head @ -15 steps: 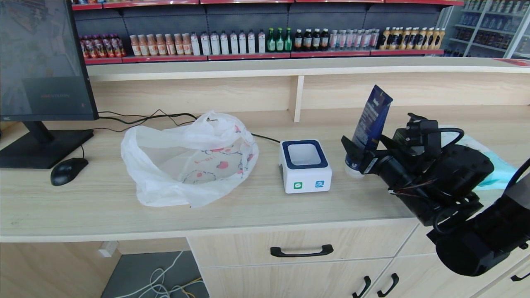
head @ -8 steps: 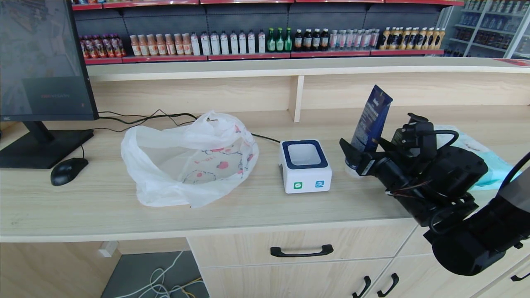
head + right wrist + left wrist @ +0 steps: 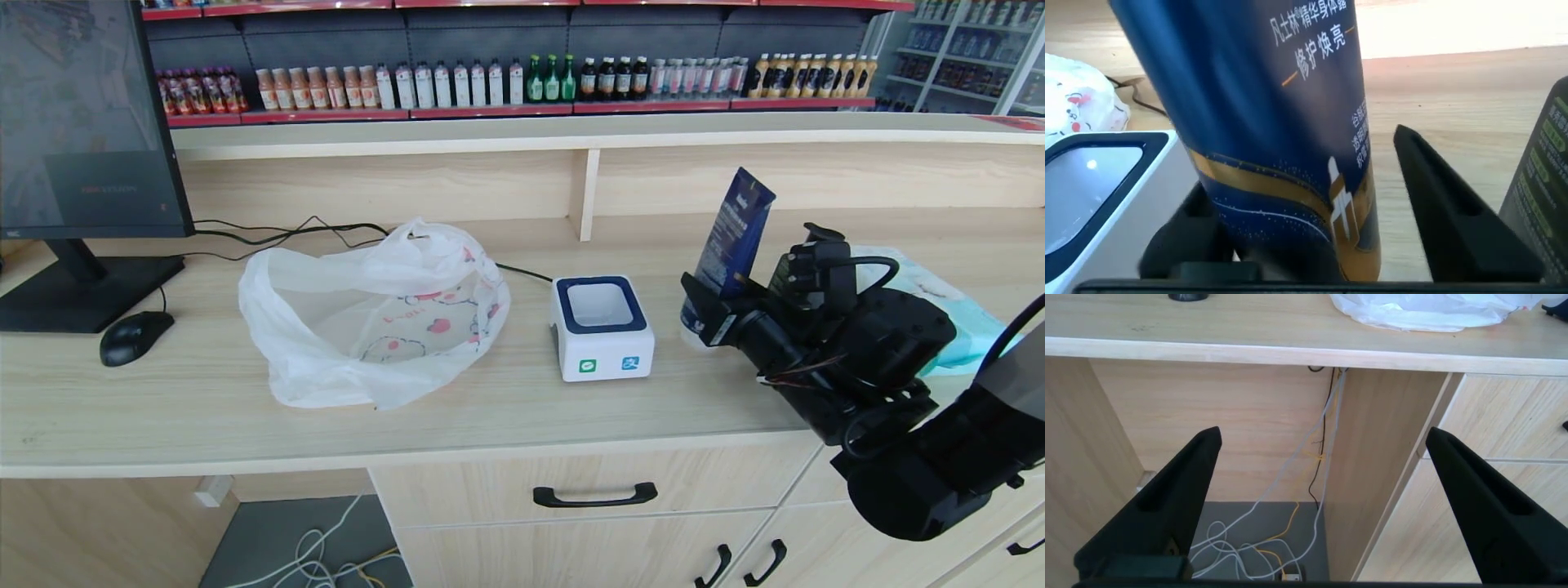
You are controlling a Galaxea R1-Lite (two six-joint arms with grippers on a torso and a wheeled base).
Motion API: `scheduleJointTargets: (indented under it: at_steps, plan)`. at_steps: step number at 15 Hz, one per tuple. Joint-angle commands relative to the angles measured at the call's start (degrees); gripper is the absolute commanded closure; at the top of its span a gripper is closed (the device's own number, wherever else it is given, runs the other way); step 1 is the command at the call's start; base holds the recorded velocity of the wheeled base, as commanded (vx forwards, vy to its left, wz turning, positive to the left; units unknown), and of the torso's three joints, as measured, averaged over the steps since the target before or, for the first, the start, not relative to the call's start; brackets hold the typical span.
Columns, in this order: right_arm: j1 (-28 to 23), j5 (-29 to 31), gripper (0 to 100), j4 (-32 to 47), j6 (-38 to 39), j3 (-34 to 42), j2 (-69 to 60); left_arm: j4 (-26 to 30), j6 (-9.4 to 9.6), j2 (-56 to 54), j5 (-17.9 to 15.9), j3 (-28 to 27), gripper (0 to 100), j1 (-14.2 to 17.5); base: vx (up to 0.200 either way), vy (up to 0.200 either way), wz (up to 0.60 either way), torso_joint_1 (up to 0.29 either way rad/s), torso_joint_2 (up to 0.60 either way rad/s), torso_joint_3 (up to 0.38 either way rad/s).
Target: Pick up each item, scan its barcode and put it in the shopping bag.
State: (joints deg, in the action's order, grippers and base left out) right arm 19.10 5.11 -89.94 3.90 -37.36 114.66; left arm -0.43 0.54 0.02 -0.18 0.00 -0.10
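A dark blue tube [image 3: 731, 237] stands upright on its white cap on the counter, right of the white barcode scanner [image 3: 602, 327]. My right gripper [image 3: 722, 287] reaches around the tube's lower part, one finger on each side. In the right wrist view the tube [image 3: 1266, 122] sits between the fingers of the right gripper [image 3: 1302, 171], with a small gap at the visible finger [image 3: 1437, 204], so it is open. The white shopping bag [image 3: 375, 310] lies open left of the scanner. My left gripper [image 3: 1323, 434] hangs open below the counter edge.
A monitor [image 3: 82, 122] and a mouse [image 3: 135, 336] are at the far left, with cables [image 3: 286, 233] behind the bag. A teal package [image 3: 963, 318] lies behind my right arm. A dark green item [image 3: 1543, 180] stands beside the tube. The counter's raised back shelf [image 3: 588, 135] runs behind everything.
The right gripper's fingers have drawn closer around the tube's base, and the wrist has shifted slightly. The tube, scanner and bag have not moved.
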Motion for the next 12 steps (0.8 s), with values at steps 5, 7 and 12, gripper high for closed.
scheduleJointTargets:
  at_steps: [5, 7, 12]
  plan:
    - [-0.91, -0.01, 100, -0.06, 0.49, -1.22, -0.06, -0.01, -0.01, -0.02, 0.01, 0.0, 0, 0.01, 0.0, 0.0, 0.0, 0.0, 0.0, 0.0]
    - [-0.82, 0.08, 100, -0.06, 0.58, -0.96, -0.32, -0.01, -0.01, -0.02, 0.01, 0.0, 0, 0.01, 0.0, 0.0, 0.0, 0.0, 0.0, 0.0]
    - [-0.56, -0.01, 100, -0.06, 0.67, 1.24, -5.07, -0.01, -0.01, -0.02, 0.01, 0.0, 0, 0.01, 0.0, 0.0, 0.0, 0.0, 0.0, 0.0]
